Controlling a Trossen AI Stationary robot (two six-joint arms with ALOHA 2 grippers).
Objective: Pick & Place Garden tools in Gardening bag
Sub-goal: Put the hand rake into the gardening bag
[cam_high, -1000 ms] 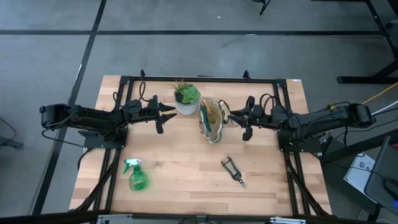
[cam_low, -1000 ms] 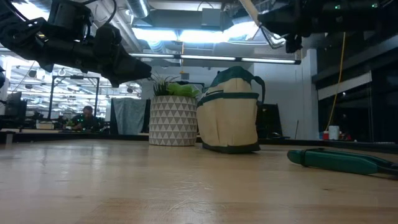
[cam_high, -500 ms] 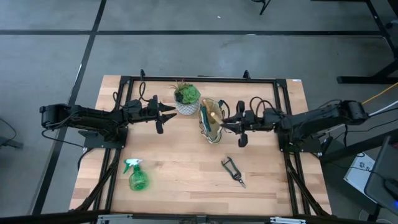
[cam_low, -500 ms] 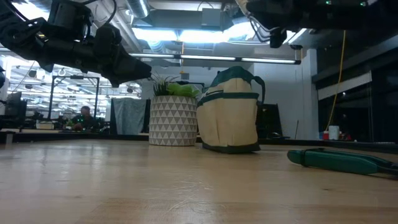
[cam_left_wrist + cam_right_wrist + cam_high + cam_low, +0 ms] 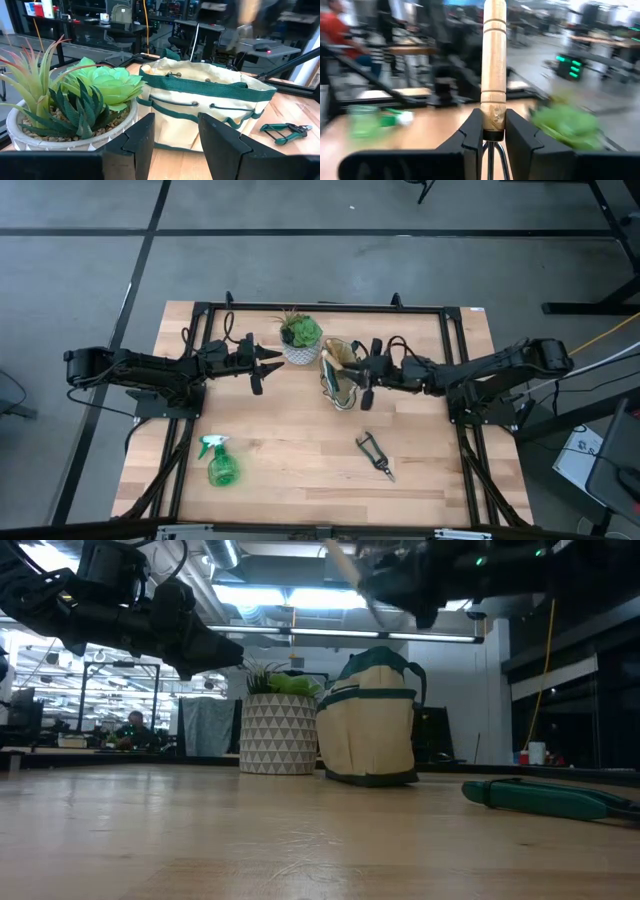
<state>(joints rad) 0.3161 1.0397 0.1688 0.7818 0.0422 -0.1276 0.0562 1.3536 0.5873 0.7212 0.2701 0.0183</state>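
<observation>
Right gripper (image 5: pixel 362 372): clamped on the metal fork with the light wooden handle (image 5: pixel 493 70), fingers pinching just above the ferrule, so the handle stands clear ahead and the tines hang behind the jaws; poised above the open mouth of the bag, at about 3 o'clock of it in the high view, likely so as to drop the tool inside.

Tan fabric gardening bag with dark green trim (image 5: pixel 339 375): upright near table centre, mouth upward, just at 4 o'clock of the plant; a pale handle already showing inside.

Left gripper (image 5: pixel 268 360): waiting at 9 o'clock of the plant, jaws parted and empty, well off the bag so as not to crowd the other arm.

Potted green succulent in the white patterned pot (image 5: pixel 300 339): not part of the job; close beside the bag, a thing to avoid knocking.

Green-handled pruner (image 5: pixel 376 454): flat on the wood at 5 o'clock of the bag, well apart, not yet collected.

Translucent green spray bottle (image 5: pixel 219 463): lying at 7 o'clock, near the front left, also uncollected.

Step in hand: judged as release of the fork into the bag.
</observation>
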